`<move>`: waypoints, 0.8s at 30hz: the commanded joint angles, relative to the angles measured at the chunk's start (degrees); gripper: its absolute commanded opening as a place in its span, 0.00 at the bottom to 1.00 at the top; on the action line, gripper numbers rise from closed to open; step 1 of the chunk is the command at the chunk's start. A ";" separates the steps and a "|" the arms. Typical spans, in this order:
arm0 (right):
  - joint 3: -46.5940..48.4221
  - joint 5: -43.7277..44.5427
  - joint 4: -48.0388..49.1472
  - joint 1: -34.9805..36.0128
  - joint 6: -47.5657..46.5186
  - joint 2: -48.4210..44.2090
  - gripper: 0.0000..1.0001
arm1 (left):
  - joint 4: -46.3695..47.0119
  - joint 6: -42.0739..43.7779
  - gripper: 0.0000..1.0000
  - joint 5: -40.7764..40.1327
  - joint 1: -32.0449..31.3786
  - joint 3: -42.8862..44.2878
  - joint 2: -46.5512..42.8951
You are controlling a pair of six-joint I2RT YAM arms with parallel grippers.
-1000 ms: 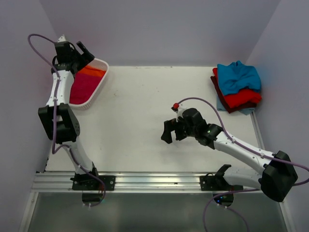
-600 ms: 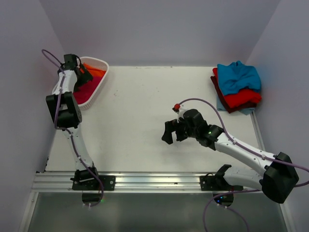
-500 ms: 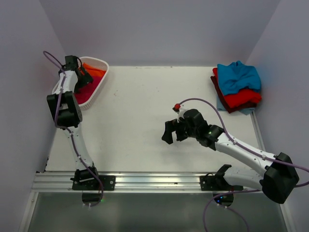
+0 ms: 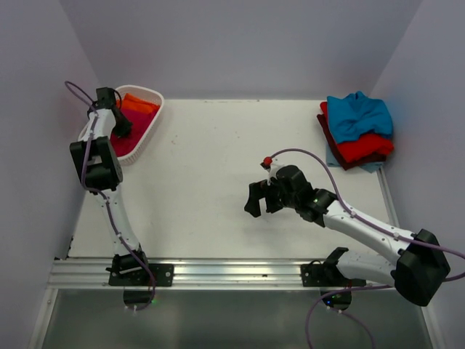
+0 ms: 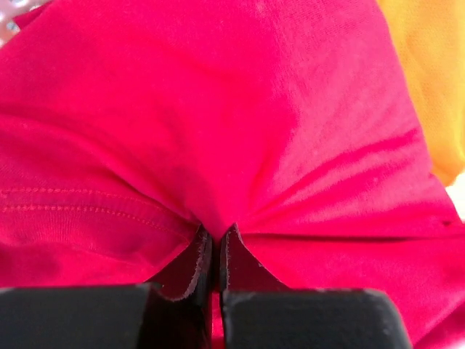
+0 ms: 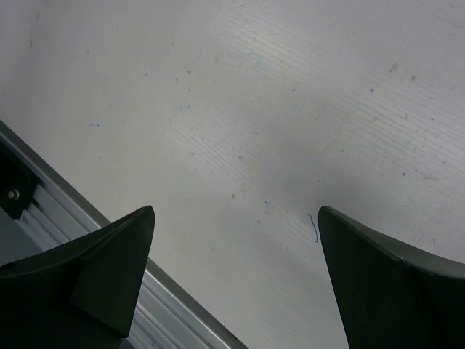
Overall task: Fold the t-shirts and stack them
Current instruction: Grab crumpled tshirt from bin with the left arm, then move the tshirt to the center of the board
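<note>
A crimson-pink t-shirt (image 5: 218,131) fills the left wrist view, with an orange t-shirt (image 5: 432,80) at the right edge. Both lie in the white basket (image 4: 151,123) at the table's far left. My left gripper (image 4: 122,129) reaches down into the basket and is shut on a pinched fold of the crimson-pink t-shirt (image 4: 125,144); the cloth puckers at the fingertips (image 5: 231,243). At the far right lies a pile of t-shirts: teal-blue (image 4: 357,114) on top, red (image 4: 363,148) below, maroon under that. My right gripper (image 4: 256,200) hovers open over bare table (image 6: 276,131), holding nothing.
The metal rail (image 4: 218,275) runs along the near table edge and shows in the right wrist view (image 6: 87,218). Purple walls close in the left, back and right sides. The left arm stands close to the left wall.
The left gripper has dropped from above the basket rim into the basket and closed on the crimson-pink t-shirt. The right arm has stayed put.
</note>
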 commanded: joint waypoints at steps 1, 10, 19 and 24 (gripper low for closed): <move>-0.55 0.68 2.61 0.19 0.53 -0.53 0.99 | 4.58 0.29 0.00 6.38 -0.37 -5.14 -6.25; 0.59 -0.82 4.28 0.19 0.71 2.72 0.99 | 7.14 -1.99 0.00 5.68 -4.76 -7.36 -29.55; 2.18 7.70 1.30 0.11 1.50 -0.96 0.99 | 4.94 -1.03 0.00 13.93 -13.36 -9.98 -38.09; 2.79 20.61 -2.21 0.19 4.57 -8.25 0.99 | 10.29 -2.52 0.00 22.02 -19.60 -23.22 -46.51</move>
